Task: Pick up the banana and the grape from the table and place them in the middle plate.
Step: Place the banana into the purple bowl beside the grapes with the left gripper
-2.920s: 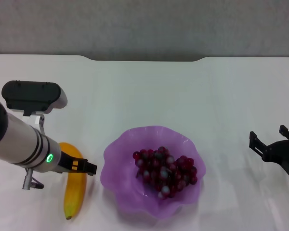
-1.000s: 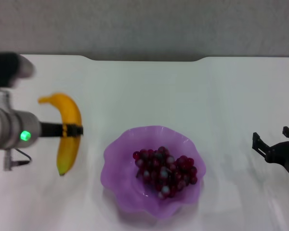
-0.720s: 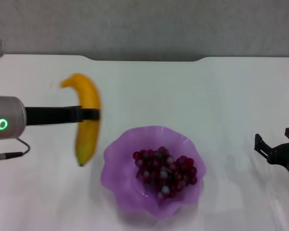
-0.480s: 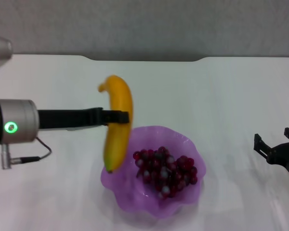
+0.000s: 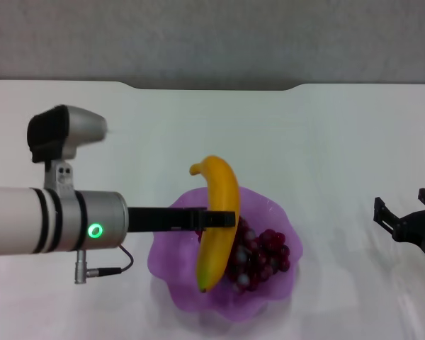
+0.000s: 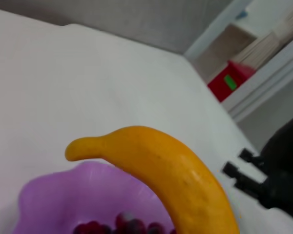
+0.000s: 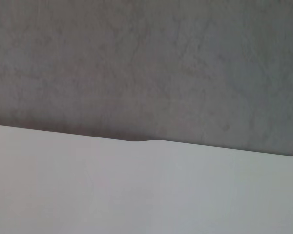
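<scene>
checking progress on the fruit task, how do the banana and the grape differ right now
The banana is one long yellow-orange curved fruit; the grape is a cluster of small dark red-purple berries. The banana is held by the left gripper above the middle plate; the grape already lies inside it, ungripped. Both are over the plate. The right gripper waits at the table's right.

table point(image 7: 136, 195): white, notched far edge | wall point(image 7: 146, 63): grey, behind table

left gripper point(image 5: 223, 219) clamped, arm extended, right gripper point(image 5: 404, 212) parked
</scene>
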{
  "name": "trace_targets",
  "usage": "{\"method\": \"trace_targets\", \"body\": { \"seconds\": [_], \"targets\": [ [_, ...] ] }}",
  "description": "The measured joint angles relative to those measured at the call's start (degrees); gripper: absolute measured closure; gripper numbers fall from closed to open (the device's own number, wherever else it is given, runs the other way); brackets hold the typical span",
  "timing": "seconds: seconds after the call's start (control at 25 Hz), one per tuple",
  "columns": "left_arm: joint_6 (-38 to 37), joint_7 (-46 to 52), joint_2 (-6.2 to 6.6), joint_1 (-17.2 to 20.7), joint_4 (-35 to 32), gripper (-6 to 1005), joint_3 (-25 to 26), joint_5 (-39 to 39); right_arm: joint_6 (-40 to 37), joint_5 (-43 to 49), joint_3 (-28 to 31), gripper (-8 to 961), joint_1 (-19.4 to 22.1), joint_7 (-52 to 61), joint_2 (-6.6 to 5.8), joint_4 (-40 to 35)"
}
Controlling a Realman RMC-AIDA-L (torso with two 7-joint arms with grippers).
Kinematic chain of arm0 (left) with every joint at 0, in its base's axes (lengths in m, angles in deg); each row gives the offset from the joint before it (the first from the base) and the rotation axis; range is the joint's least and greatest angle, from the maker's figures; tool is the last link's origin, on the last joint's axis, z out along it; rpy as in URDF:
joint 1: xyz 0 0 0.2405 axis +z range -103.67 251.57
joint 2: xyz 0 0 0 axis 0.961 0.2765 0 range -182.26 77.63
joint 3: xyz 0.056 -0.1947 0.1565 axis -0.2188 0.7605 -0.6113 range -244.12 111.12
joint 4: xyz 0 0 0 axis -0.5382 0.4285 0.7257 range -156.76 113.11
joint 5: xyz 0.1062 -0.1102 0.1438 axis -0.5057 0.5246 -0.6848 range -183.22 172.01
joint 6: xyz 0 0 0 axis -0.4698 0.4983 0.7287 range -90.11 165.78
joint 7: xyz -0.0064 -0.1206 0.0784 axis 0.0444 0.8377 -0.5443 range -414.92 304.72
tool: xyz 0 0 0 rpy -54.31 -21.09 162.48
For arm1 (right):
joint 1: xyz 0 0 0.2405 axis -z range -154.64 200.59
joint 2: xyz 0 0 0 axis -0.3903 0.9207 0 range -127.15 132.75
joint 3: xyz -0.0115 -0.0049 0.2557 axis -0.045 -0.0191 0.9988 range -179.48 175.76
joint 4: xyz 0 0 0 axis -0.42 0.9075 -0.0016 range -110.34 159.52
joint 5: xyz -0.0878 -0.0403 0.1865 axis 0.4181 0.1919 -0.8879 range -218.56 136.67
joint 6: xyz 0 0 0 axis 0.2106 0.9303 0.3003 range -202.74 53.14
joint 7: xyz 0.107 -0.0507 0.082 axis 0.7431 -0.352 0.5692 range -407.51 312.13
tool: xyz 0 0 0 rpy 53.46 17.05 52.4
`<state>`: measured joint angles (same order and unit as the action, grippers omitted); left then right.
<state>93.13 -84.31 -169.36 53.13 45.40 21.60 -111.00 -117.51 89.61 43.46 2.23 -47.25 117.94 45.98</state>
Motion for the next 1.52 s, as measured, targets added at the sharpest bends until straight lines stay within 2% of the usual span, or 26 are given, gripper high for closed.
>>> {"method": "trace_targets", "body": {
  "seconds": [0.44, 0.68, 1.16, 1.4, 1.52],
  "targets": [
    [-8.3, 3.6, -0.12, -0.4, -2.0, 522, -5.4, -5.5, 0.0, -0.1, 0.2, 56, 0.0, 0.0, 0.00, 0.0],
    [-8.7, 7.4, -0.10, -1.8, -3.8, 516, -6.6, -9.0, 0.0, -0.1, 0.1, 56, 0.0, 0.0, 0.00, 0.0],
    [-8.7, 6.6, -0.10, -2.4, -3.7, 444, -7.6, -8.9, 0.0, -0.1, 0.0, 56, -0.3, 0.0, 0.09, 0.0],
    [-8.8, 5.3, 0.10, -1.2, 0.4, 198, -7.3, -9.2, 0.0, -0.2, 0.1, 56, -0.3, 0.0, 0.09, -0.3],
    [-10.2, 3.3, 0.21, 1.3, 4.8, 152, -5.9, -10.4, 0.0, -0.2, 0.1, 56, -0.4, 0.0, 0.08, -0.7]
  ]
}}
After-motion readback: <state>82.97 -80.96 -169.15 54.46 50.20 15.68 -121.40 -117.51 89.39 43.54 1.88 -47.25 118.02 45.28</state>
